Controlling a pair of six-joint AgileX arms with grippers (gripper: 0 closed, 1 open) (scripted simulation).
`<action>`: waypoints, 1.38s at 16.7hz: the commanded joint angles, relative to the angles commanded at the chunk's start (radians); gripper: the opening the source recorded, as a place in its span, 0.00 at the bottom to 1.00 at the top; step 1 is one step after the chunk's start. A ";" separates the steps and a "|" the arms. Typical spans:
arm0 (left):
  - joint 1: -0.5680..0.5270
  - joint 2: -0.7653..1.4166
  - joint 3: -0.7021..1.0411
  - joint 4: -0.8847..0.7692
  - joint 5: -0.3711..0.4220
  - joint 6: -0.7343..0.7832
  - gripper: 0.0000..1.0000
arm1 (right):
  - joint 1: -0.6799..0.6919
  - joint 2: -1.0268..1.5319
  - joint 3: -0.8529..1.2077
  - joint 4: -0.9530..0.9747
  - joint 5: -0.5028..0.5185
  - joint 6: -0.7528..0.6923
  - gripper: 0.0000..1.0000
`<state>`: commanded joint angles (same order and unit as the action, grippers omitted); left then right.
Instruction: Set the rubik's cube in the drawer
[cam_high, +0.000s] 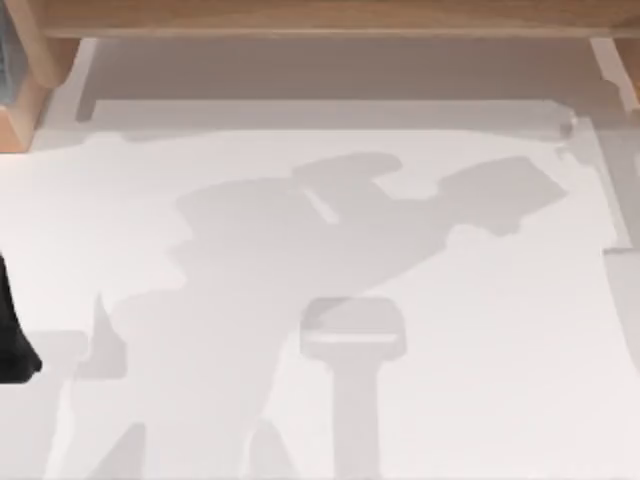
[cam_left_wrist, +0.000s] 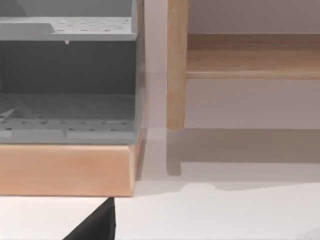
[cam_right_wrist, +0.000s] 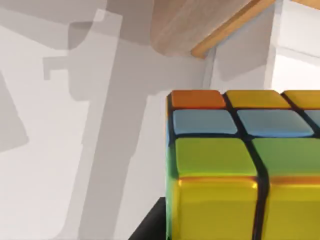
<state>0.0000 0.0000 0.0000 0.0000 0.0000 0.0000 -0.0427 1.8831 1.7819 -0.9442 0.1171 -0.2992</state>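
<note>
One rubik's cube (cam_right_wrist: 240, 165) sits right against the right gripper's camera; its grip can't be told.

Rubik's cube (cam_right_wrist: 240, 165) cut off by the right wrist view's edges; only part of its tiled faces seen. Dark shape beside the cube's lower corner, too partial to identify. Wooden frame (cam_high: 320, 15) beyond the worktop (cam_high: 450, 350) cropped in the top view. Grey drawer (cam_left_wrist: 67, 80) partly out of the left wrist view.
</note>
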 joint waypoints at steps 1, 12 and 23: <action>0.000 0.000 0.000 0.000 0.000 0.000 1.00 | -0.040 0.048 0.076 -0.074 -0.004 -0.008 0.00; 0.000 0.000 0.000 0.000 0.000 0.000 1.00 | -0.334 0.738 0.855 -0.612 -0.096 -0.057 0.00; 0.000 0.000 0.000 0.000 0.000 0.000 1.00 | -0.337 0.802 0.921 -0.644 -0.114 -0.057 0.23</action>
<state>0.0000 0.0000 0.0000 0.0000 0.0000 0.0000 -0.3798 2.6851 2.7024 -1.5884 0.0036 -0.3566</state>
